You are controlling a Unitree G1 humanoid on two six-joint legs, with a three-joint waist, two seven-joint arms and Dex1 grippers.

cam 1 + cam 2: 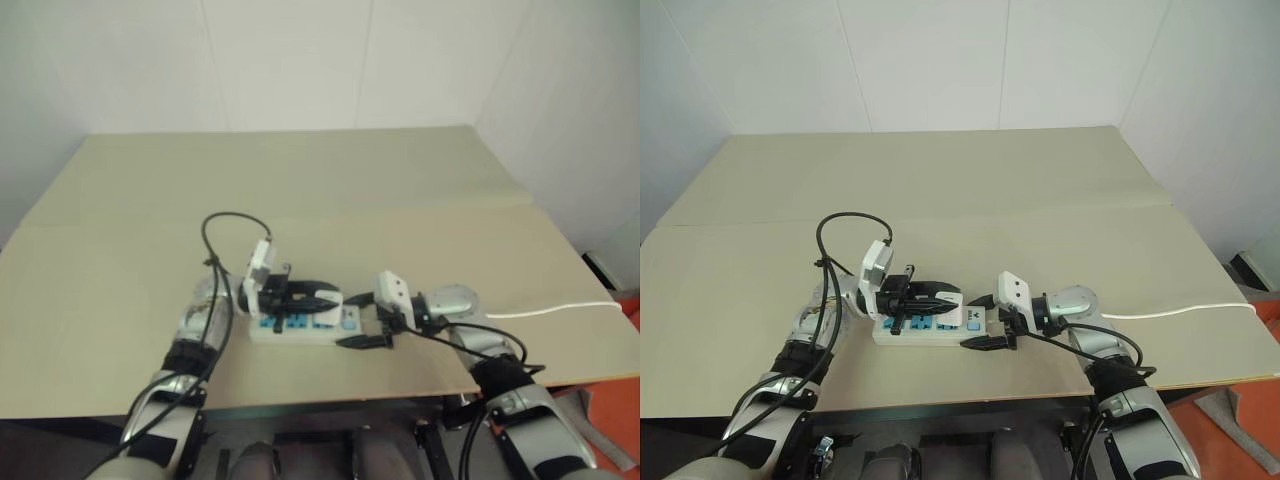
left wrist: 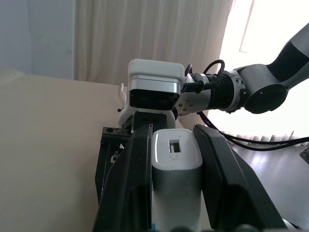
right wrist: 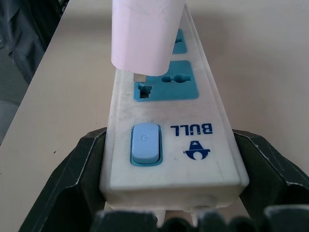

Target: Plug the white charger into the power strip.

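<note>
White charger (image 2: 176, 166) between left fingers (image 2: 129, 183) (clamped), over power strip (image 3: 169, 130)

From my seat the counter (image 1: 940, 180) takes up most of the head views — a broad, pale beige surface, matte and evenly lit. I can see a faint seam crossing it from side to side, past its middle toward the far edge. Behind the counter rises a white wall (image 1: 930, 60) marked by thin vertical panel lines, and at the counter's far right corner it meets a second white wall (image 1: 1210, 120) that runs back along the counter's right side. Below the counter's near right corner I make out a patch of orange-red floor (image 1: 1240, 440). Beyond the counter hangs a pale pleated curtain (image 2: 145, 38) — bright daylight (image 2: 251, 48) glares just beside it.
</note>
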